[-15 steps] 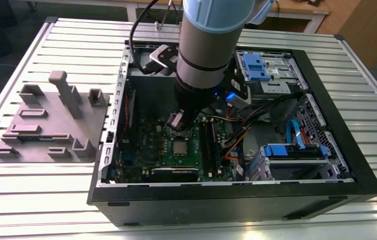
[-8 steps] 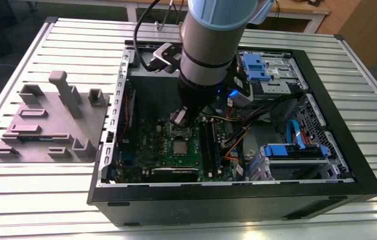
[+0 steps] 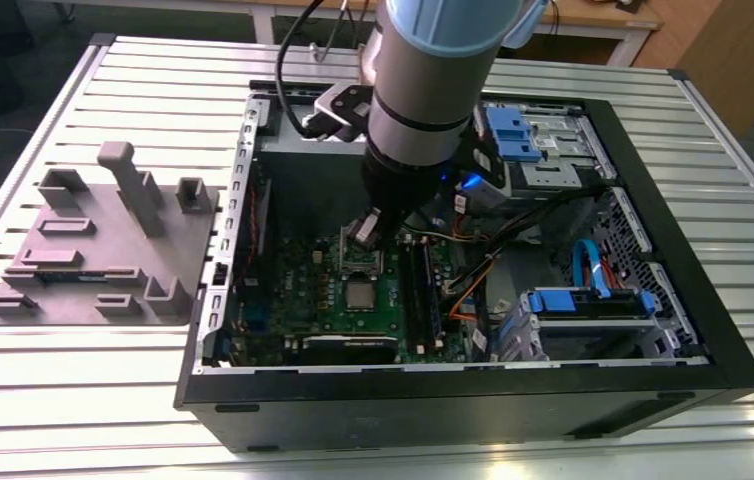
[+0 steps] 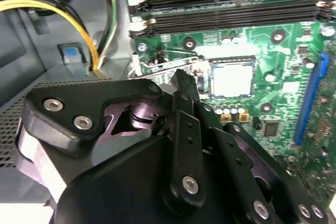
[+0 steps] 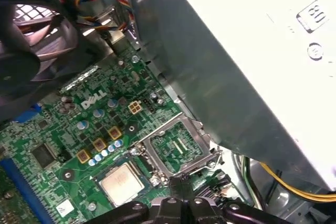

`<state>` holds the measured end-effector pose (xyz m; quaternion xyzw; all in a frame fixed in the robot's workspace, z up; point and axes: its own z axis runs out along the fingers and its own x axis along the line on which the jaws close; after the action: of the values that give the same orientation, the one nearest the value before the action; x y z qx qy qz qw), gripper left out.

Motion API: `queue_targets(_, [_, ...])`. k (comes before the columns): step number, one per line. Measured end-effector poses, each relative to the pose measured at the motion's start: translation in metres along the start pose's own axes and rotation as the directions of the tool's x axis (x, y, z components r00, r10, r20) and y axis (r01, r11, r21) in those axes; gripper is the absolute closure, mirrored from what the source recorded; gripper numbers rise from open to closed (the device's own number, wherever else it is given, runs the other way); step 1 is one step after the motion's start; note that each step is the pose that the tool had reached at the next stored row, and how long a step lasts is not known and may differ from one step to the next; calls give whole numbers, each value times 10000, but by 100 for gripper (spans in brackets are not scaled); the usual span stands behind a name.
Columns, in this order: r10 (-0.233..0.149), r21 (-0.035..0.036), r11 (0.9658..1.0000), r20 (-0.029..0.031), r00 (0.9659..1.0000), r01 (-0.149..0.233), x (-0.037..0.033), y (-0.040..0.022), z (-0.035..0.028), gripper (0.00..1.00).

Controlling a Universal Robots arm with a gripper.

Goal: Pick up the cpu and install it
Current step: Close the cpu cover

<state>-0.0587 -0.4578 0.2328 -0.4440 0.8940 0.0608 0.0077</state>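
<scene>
The cpu (image 5: 122, 182) is a small silvery square lying flat in its socket on the green motherboard (image 5: 63, 129); it shows too in the second wrist view (image 4: 232, 78) and the exterior view (image 3: 358, 293). Beside it the socket's metal load plate (image 5: 176, 148) is flipped open. My gripper (image 4: 182, 77) hangs low inside the case, with its narrow black tips together just above the board next to the open load plate (image 3: 361, 255) and a short way from the chip. I see nothing between the fingertips (image 5: 181, 186).
The open black computer case (image 3: 697, 330) stands on a slatted metal table. Long black memory slots (image 4: 236, 9) run beside the socket. A grey metal box (image 5: 236, 56), a fan (image 5: 31, 30) and yellow cables (image 4: 79, 19) crowd the gripper. A grey fixture plate (image 3: 97, 250) lies at the exterior view's left.
</scene>
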Motion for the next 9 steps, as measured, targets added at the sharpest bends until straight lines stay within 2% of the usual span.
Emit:
queue_targets(2, [-10,-199,9998,259,9997,15,-6,-6,2,90])
queue_targets(3, [-13,-278,9996,363,9993,23,-8,-10,4,90])
queue_targets(4, [-15,-303,9995,397,9992,27,-12,-14,8,90])
queue_targets(5, [-23,-305,9995,398,9992,36,-17,-20,10,90])
queue_targets(9, [-495,-338,9981,349,9982,507,-21,-29,17,90])
